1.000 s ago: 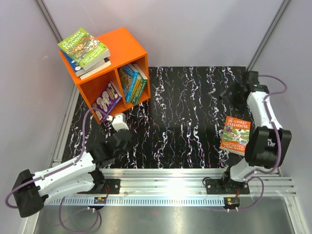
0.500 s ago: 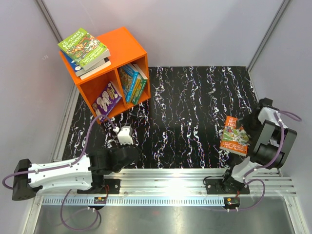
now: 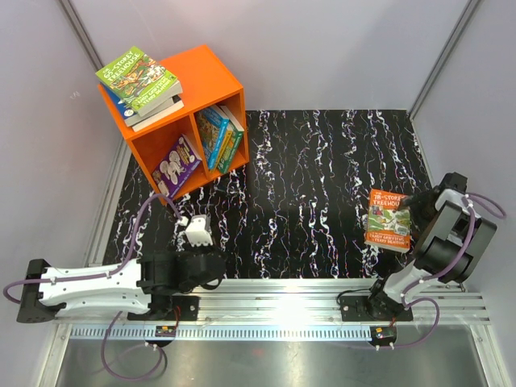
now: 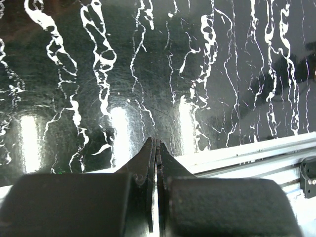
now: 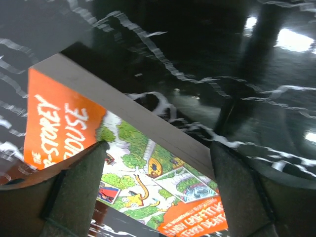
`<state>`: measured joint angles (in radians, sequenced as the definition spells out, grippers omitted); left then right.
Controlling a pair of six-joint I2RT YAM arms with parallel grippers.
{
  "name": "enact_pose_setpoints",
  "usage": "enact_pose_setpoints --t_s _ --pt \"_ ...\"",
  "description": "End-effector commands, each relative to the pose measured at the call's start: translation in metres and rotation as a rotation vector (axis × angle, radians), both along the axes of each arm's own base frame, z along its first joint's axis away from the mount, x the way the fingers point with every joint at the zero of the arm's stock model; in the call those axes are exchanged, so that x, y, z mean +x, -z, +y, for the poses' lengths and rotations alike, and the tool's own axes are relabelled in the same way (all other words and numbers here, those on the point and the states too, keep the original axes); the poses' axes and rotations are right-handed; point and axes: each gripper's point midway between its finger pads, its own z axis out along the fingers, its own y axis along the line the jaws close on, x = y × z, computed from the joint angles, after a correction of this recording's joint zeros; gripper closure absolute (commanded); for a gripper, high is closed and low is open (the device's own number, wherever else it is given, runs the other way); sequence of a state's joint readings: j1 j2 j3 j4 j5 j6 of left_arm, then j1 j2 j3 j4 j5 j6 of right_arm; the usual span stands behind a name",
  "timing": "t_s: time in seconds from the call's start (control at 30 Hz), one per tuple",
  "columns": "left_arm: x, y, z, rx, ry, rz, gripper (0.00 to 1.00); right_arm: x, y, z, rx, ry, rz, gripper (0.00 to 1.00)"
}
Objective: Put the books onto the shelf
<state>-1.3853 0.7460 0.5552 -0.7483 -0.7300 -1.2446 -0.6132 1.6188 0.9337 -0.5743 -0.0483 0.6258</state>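
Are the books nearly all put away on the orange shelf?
Nearly. Done: books stand in the right compartment, a purple book leans in the left, a stack lies on top of the shelf. In hand: the right tool is open over the orange book on the table, not gripping. To do: shelving that book.

Black counter (image 3: 322, 161) veined with white across the middle of the frame, glossy, patched with bright glare in the wrist views. Slotted aluminium rails (image 3: 282, 294) along its near edge, low in the frame; beneath them a brushed metal sheet (image 3: 282, 363). Pale grey walls (image 3: 339, 48) across the top and sides. Dark diagonal struts (image 3: 81, 32) at upper left and upper right.
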Motion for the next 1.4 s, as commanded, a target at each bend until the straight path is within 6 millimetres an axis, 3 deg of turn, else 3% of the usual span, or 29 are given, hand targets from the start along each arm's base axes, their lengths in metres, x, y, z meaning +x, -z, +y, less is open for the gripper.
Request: enact_pose_setpoints --t_s 0.0,0.03,0.07,0.17,0.2,0.27,0.33,0.43,0.47,0.53,0.57,0.63,0.67,0.73,0.8,0.9,0.93,0.97,1.0,1.1,1.13,1.17,1.2,1.23,1.37 --pt "0.009 -0.017 0.002 -0.065 -0.072 -0.042 1.00 0.005 0.016 0.032 0.044 -0.123 -0.024 0.14" --pt "0.008 -0.016 0.001 -0.068 -0.072 -0.040 1.00 0.007 0.016 0.037 0.040 -0.149 -0.026 0.17" --pt "0.009 -0.016 0.000 -0.071 -0.072 -0.041 1.00 0.010 0.017 0.044 0.036 -0.181 -0.024 0.35" --pt "0.008 -0.014 -0.003 -0.072 -0.068 -0.037 1.00 0.015 0.022 0.055 0.043 -0.235 -0.026 0.70" --pt "0.008 -0.014 -0.004 -0.072 -0.066 -0.035 1.00 0.013 0.025 0.058 0.047 -0.254 -0.021 0.87" --pt "0.008 -0.014 -0.006 -0.065 -0.063 -0.034 1.00 0.016 0.024 0.062 0.042 -0.289 -0.030 1.00" --pt "0.009 -0.015 -0.006 -0.062 -0.073 -0.032 0.97 0.017 0.021 0.069 0.043 -0.306 -0.040 1.00" --pt "0.010 -0.020 -0.010 -0.091 -0.072 -0.044 0.76 0.023 0.007 0.090 0.055 -0.356 -0.085 1.00" --pt "0.012 -0.023 -0.012 -0.101 -0.066 -0.057 0.60 0.026 -0.004 0.097 0.055 -0.367 -0.112 1.00" --pt "0.016 -0.037 -0.019 -0.146 -0.041 -0.105 0.40 0.030 -0.018 0.119 0.065 -0.421 -0.142 1.00" --pt "0.018 -0.043 -0.022 -0.164 -0.033 -0.127 0.23 0.036 -0.034 0.128 0.069 -0.432 -0.187 1.00" --pt "0.024 -0.066 -0.030 -0.217 -0.006 -0.205 0.07 0.039 -0.051 0.150 0.087 -0.481 -0.228 1.00" --pt "0.026 -0.074 -0.033 -0.231 0.005 -0.235 0.01 0.045 -0.070 0.157 0.089 -0.500 -0.278 1.00" --pt "0.033 -0.095 -0.038 -0.249 0.031 -0.309 0.01 0.045 -0.097 0.178 0.121 -0.560 -0.342 1.00" --pt "0.042 -0.105 -0.036 -0.242 0.019 -0.341 0.01 0.041 -0.114 0.191 0.140 -0.596 -0.375 1.00" --pt "0.056 -0.113 -0.041 -0.275 0.034 -0.328 0.01 0.029 -0.147 0.226 0.201 -0.711 -0.446 1.00" --pt "0.061 -0.120 -0.047 -0.321 0.058 -0.334 0.01 0.025 -0.152 0.235 0.217 -0.744 -0.456 1.00" --pt "0.052 -0.120 -0.063 -0.362 0.180 -0.291 0.01 0.019 -0.163 0.251 0.270 -0.776 -0.491 1.00" --pt "0.072 -0.128 -0.061 -0.417 0.162 -0.306 0.01 0.017 -0.170 0.255 0.295 -0.775 -0.512 1.00" --pt "0.087 -0.135 -0.078 -0.557 0.285 -0.197 0.01 0.011 -0.195 0.270 0.383 -0.798 -0.589 1.00" --pt "0.090 -0.136 -0.083 -0.584 0.316 -0.161 0.01 0.006 -0.202 0.280 0.408 -0.832 -0.599 1.00" --pt "0.080 -0.139 -0.094 -0.628 0.431 -0.112 0.01 0.004 -0.219 0.286 0.428 -0.862 -0.638 1.00" --pt "0.088 -0.130 -0.102 -0.626 0.455 -0.080 0.01 0.002 -0.227 0.290 0.441 -0.880 -0.653 1.00" --pt "0.096 -0.145 -0.106 -0.655 0.485 -0.123 0.01 0.001 -0.237 0.294 0.457 -0.896 -0.679 1.00" --pt "0.108 -0.159 -0.127 -0.721 0.616 -0.117 0.01 -0.015 -0.279 0.317 0.605 -0.946 -0.779 1.00"
